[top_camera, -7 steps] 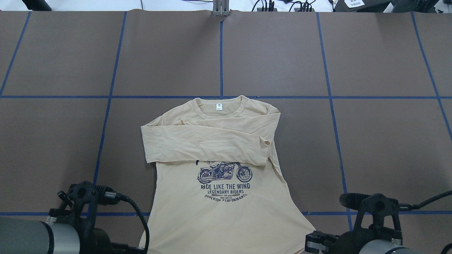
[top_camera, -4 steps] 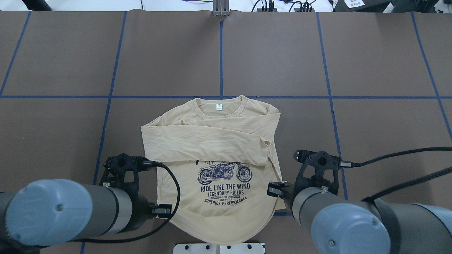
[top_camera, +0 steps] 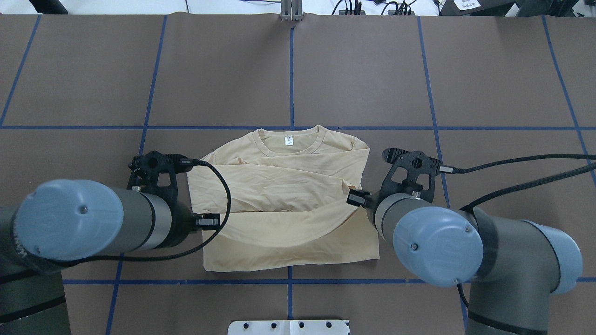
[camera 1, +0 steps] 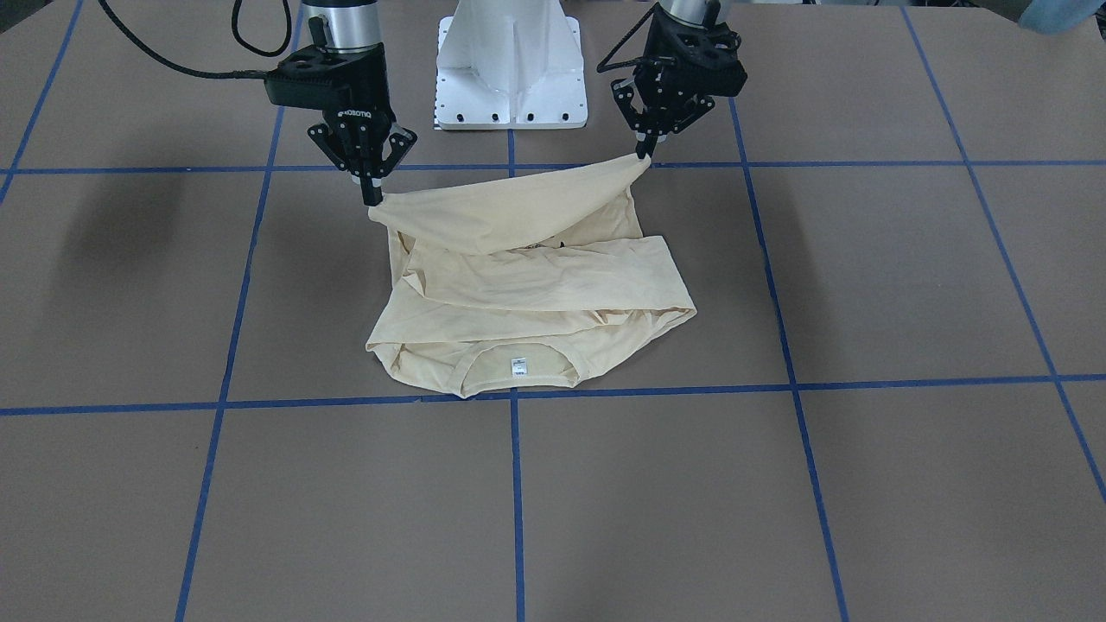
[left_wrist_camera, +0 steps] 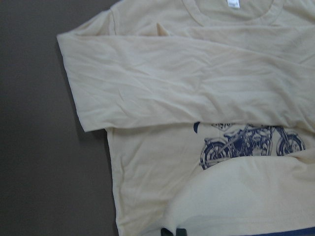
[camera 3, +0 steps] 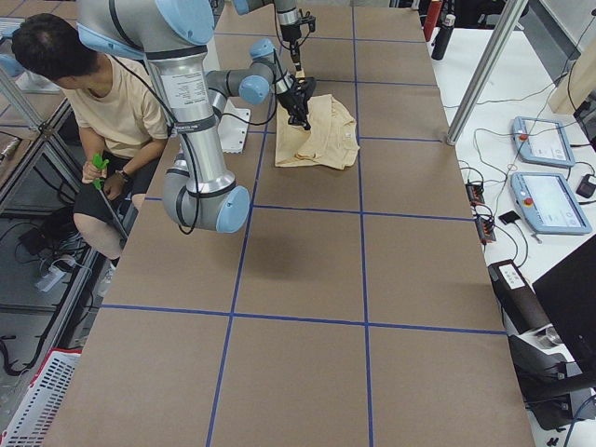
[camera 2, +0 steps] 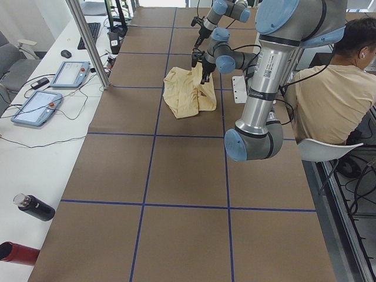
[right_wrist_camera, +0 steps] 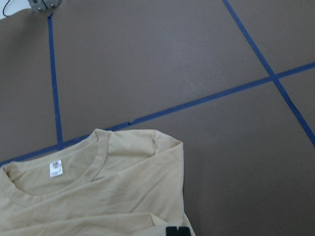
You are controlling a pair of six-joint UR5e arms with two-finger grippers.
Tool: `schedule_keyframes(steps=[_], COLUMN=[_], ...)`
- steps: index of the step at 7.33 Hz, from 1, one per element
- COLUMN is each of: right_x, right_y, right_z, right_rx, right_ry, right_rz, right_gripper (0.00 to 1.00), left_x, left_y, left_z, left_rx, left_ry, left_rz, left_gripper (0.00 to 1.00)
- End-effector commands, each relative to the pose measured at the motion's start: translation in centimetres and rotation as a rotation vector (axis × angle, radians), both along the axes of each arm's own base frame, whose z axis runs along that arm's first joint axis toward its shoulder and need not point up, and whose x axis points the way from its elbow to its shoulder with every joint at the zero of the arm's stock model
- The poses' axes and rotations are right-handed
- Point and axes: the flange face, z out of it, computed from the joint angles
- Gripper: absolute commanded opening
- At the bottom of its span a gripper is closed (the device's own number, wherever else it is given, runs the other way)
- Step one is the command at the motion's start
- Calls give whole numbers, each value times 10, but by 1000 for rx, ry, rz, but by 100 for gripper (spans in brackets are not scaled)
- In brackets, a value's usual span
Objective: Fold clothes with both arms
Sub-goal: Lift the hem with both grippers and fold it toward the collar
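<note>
The shirt (camera 1: 536, 285) is judged thin, light and limp (it sags between the held points), so hold is best taken at the hem corners. One corner is pinched by the left gripper (camera 1: 644, 151), the other by the right gripper (camera 1: 372, 192), above the desk (camera 1: 864, 259). The rest lies below and beyond both, its long axis running side to side, collar pointed away from them.
</note>
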Motion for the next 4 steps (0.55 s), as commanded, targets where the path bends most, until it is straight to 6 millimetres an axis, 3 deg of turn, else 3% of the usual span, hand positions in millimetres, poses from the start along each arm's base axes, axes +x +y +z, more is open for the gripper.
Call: schedule_keyframes(steps=[1,3,4], right_x=[-9,-29,-48], right_y=[-52,-88,-102], right_z=[-11,-3,14], right_rx=[-3,-21,-44], right_ry=[4,60,112], right_rz=[65,96,96], right_gripper=[0,0,0], left_x=[-9,26,51], left_y=[-37,-75,-100], left_z=[0,16,44], left_rx=[2,31,66], left_ry=[-17,-78,-87], left_rz=[-76,-144,-157], left_gripper=[0,0,0])
